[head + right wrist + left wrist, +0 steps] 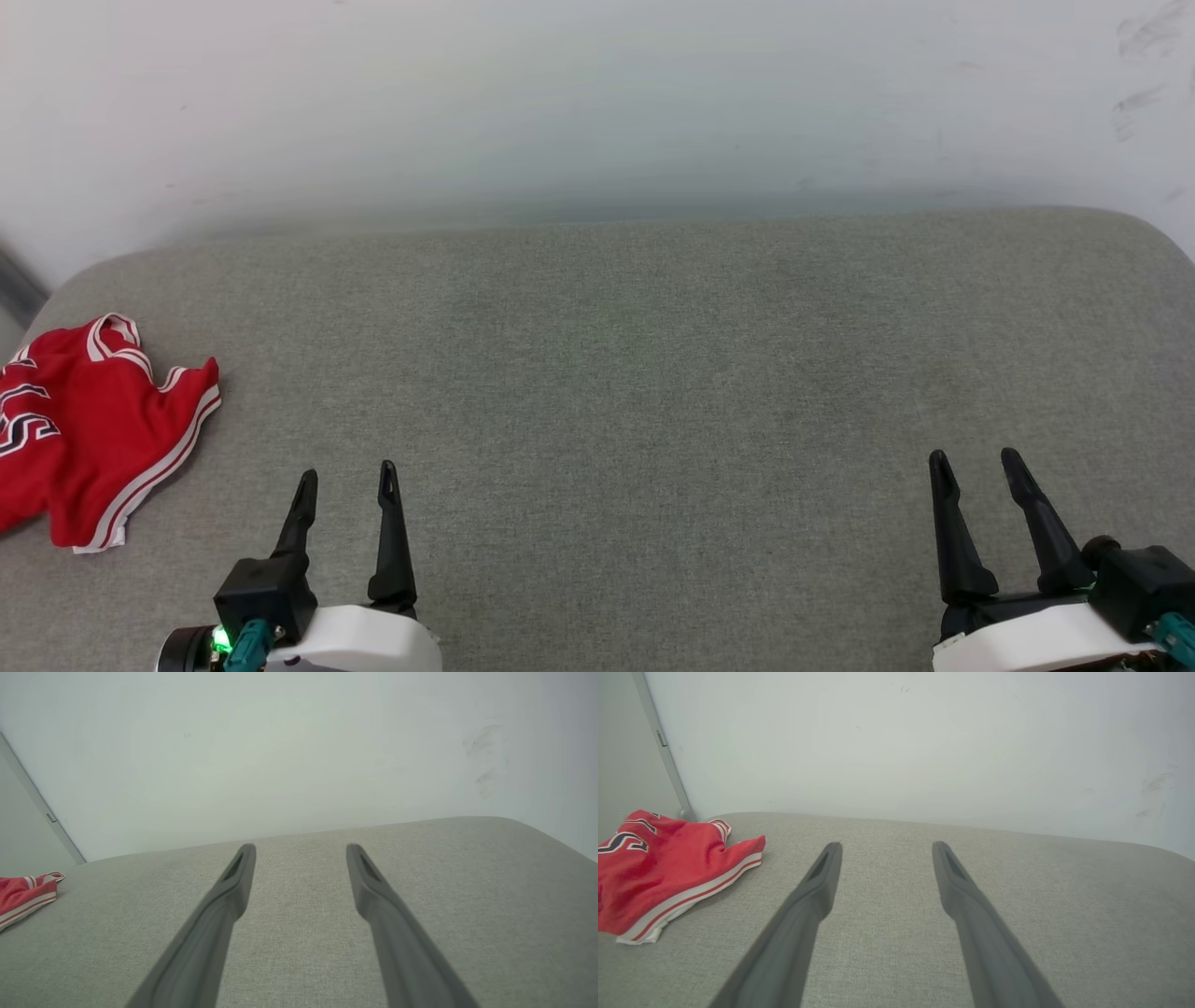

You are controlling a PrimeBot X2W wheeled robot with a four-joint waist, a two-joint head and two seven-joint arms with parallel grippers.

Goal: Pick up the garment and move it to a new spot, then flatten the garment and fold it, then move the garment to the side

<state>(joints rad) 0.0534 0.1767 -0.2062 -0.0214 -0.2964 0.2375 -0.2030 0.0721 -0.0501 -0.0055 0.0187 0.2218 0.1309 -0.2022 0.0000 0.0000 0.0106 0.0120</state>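
Left end effector (347, 471): nearest the camera at the lower left of the head view. It has a white wrist housing with a small green light and two long dark fingers pointing away over the cloth. The jaws stand spread wide with nothing between them.
Right end effector (976, 456): at the lower right of the head view, well apart from the left one. Its fingers also point away, the jaws are spread just as wide, and it holds nothing.
Left wrist view: both fingers reach out over bare grey weave, with the garment off to their left.
Surface (607, 373): a grey woven, padded top with rounded far corners, spanning the whole width of the head view.
Garment (103, 429): lies on the surface at its left side, a little farther back than the left end effector's fingertips and off to their left. It touches neither end effector. It is a crumpled red heap with white-and-red striped trim along its near right edge and around a small opening at its far side. Part of some black, white-outlined lettering shows on its left portion. The left border of the head view cuts it off.
Garment from the right wrist view (23, 896): a small red-and-white corner at the far left, well apart from the right fingers.
Metal strip (663, 751): a thin grey upright behind the garment.
Wall (597, 112): pale and plain behind the surface's far edge, with dark scuff marks at its upper right.
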